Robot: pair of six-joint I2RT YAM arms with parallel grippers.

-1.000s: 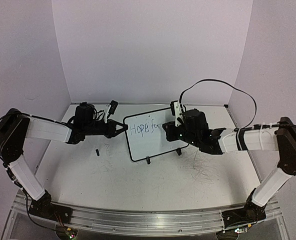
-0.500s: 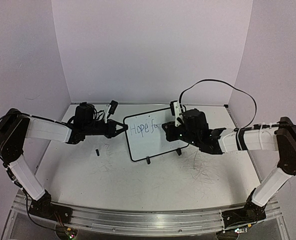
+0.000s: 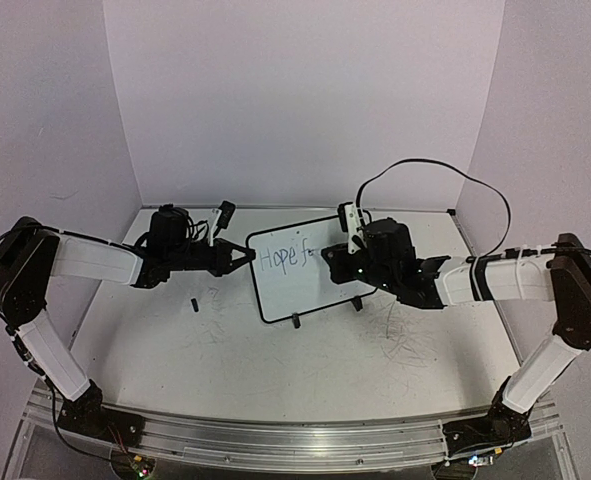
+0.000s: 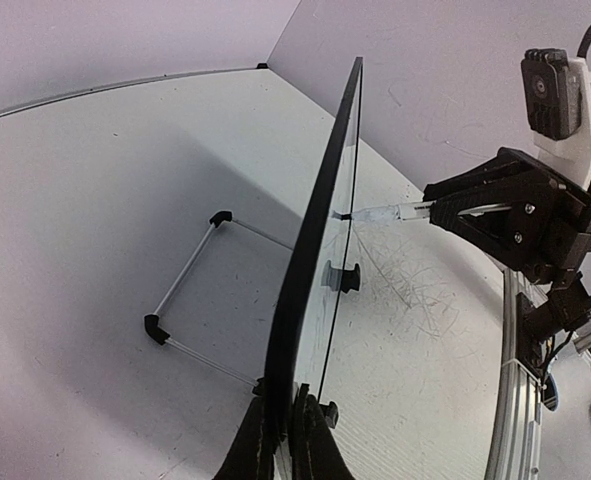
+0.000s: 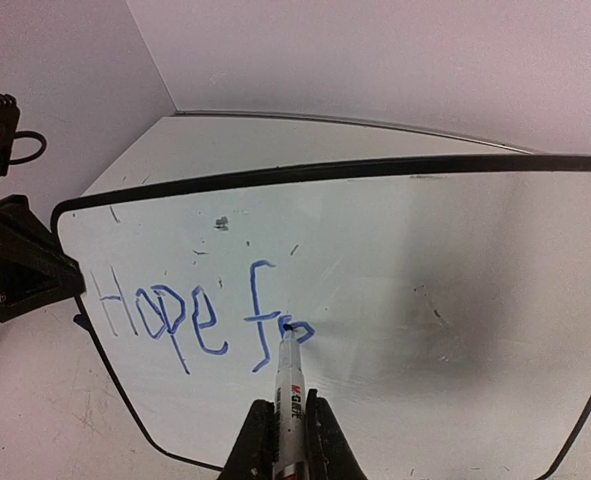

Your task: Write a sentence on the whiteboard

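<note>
Whiteboard [image 3: 300, 265] is standing upright on its feet near the middle of the surface [image 3: 275, 380], leaning back a little on a wire stand [image 4: 190, 290], its face turned toward the arms.

Left pincer [image 4: 283, 410] is clamping the board's left frame edge, its fingers closed on either side of the black rim.

Right pincer [image 5: 283, 440] is gripping a marker [image 5: 288, 385], jaws closed on the barrel, tip pointing up and away. The tip is touching the board face just right of the letter "f".

Sentence [image 5: 190, 310] is showing in blue as "Hope f" plus a partial loop at the marker tip, sitting in the upper left part of the board. The rest of the board is showing only small specks.

A small black object [image 3: 193, 304] is lying on the surface left of the board, apart from it. Grey scribbles [image 3: 405, 340] are marking the surface under the right arm.
</note>
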